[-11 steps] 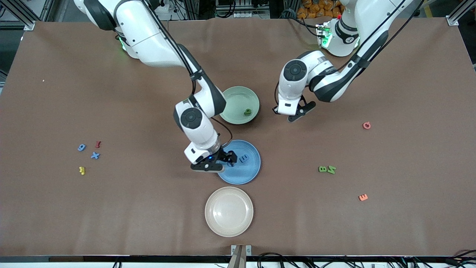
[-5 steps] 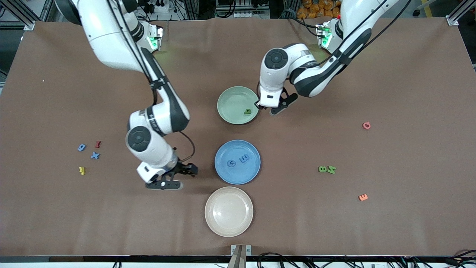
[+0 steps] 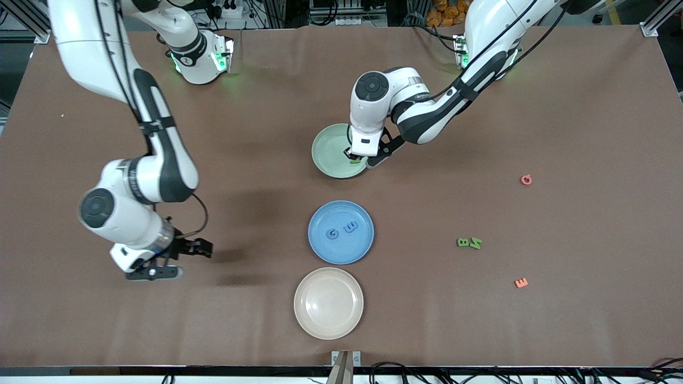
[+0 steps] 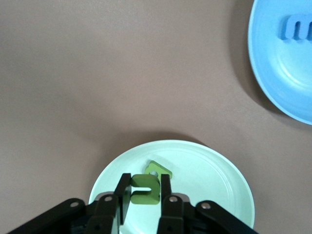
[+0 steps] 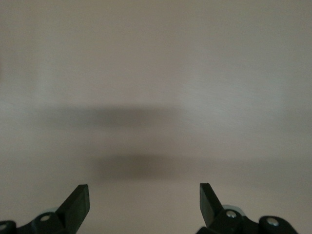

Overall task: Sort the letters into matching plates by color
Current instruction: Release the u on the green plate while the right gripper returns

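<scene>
2 arms: the left is delivering, the right is empty
Step in hand: by my judgement, dropping a green letter into the green plate; the next move calls for the left jaws to part while over the plate's floor, clear of the letter already there
Left gripper (image 4: pixel 144 195): fingers closed narrowly on a held green letter (image 4: pixel 146 188), hanging over the mint green plate (image 4: pixel 214 170) near its rim
Green letter in plate (image 4: pixel 158 169): lies on the plate floor, just beside the held one
Right gripper (image 3: pixel 172 260): jaws spread wide, nothing between them, over bare table toward the right arm's end; the wrist view shows only brown surface and shadow
Blue plate (image 3: pixel 325 250): nearer the front camera than the green plate, holding 2 blue letters (image 3: pixel 341 230) side by side
Loose blue letters (image 3: pixel 126 217): 2 on the table near the right gripper, among a red letter (image 3: pixel 141 206) and a yellow letter (image 3: pixel 118 244)
Loose green letters (image 3: pixel 469 242): 2 touching, toward the left arm's end
Other pieces: pink letter (image 3: pixel 526 180), orange letter (image 3: pixel 521 282), cream plate (image 3: pixel 307 325) with nothing in it
Progress, judged: 2 blue and 1 green sorted, 1 green about to land, 4 left
</scene>
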Controlling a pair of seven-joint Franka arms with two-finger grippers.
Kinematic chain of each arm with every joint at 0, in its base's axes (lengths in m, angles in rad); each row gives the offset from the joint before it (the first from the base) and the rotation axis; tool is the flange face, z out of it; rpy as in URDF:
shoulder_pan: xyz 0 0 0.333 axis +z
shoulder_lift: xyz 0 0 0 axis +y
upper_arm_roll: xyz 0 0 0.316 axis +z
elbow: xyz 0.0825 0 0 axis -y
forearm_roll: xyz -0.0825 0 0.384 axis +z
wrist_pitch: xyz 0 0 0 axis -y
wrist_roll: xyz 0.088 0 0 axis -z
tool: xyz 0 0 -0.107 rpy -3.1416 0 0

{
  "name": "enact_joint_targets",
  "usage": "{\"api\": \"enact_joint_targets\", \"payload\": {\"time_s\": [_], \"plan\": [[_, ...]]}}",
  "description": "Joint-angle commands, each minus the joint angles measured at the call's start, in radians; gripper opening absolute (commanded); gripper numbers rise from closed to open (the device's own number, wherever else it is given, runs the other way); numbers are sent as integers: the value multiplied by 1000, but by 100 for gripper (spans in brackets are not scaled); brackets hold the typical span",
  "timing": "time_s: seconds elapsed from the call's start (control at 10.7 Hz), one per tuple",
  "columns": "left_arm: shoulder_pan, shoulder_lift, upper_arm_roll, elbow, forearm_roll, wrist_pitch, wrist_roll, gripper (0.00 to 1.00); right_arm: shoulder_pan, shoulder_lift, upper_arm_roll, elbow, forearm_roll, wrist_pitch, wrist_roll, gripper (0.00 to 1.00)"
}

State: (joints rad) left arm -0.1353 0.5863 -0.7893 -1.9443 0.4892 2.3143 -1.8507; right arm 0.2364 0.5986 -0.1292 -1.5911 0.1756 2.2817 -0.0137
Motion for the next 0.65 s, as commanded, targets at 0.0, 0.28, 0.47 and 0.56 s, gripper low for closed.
{"api": "enact_joint_targets", "payload": {"time_s": [0.0, 0.28, 0.47, 0.56], "plan": [[-15, 18, 39, 25, 3, -36, -27, 100, -115, -134, 14, -188, 2, 5, -150, 100], [5, 7, 65, 31, 2, -52, -27, 100, -206, -166, -1, -271, 2, 9, -161, 100], [89, 9, 65, 53, 2, -56, -27, 100, -212, -166, -61, -315, 2, 13, -160, 100], [150, 7, 65, 65, 0, -59, -28, 100, -221, -163, -79, -326, 2, 15, -160, 100]]}}
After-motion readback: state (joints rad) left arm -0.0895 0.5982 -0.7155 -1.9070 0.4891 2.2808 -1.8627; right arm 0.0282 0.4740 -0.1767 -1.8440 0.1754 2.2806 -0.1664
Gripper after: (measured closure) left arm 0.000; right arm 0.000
